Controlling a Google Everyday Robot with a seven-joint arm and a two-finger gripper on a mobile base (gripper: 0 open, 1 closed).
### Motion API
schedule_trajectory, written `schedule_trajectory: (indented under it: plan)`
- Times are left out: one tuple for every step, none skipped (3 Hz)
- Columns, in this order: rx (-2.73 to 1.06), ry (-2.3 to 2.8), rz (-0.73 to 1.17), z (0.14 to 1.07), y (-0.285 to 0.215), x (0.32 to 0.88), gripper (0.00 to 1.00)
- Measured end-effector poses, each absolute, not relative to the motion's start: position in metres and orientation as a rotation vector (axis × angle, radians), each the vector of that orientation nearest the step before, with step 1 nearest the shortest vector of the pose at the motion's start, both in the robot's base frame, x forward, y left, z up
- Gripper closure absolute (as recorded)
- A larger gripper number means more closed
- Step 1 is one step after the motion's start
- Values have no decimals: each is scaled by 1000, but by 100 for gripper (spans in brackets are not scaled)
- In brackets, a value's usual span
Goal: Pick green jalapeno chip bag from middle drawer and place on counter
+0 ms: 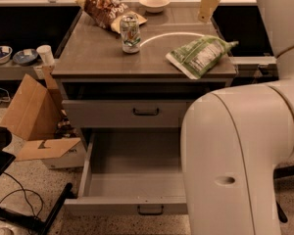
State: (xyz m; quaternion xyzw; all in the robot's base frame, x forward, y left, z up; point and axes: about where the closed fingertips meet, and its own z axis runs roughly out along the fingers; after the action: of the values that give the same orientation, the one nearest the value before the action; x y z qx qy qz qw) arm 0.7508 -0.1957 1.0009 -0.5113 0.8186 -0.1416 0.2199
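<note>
The green jalapeno chip bag (201,55) lies flat on the counter (98,53) near its right front corner, white label panel up. My gripper (206,17) hangs above the counter's back right edge, clear of the bag, open and holding nothing. The middle drawer (137,180) is pulled out at the bottom of the cabinet, and the part of its grey floor that shows is bare. My white arm housing (245,155) hides the drawer's right side.
A soda can (130,33), a brown chip bag (105,9) and a white bowl (154,3) stand on the counter's back half. The upper drawer front (137,112) is shut. A cardboard box (32,111) and cables (19,199) lie on the floor at left.
</note>
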Motion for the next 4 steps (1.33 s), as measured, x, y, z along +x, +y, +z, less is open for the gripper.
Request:
schedule_trajectory:
  plan:
    - [-1414, 2264, -392, 1001, -196, 751, 0]
    - [-1414, 2264, -392, 1001, -196, 751, 0]
    - [-1318, 2194, -346, 1025, -207, 749, 0]
    - [-1090, 2101, -279, 1070, -248, 730, 0]
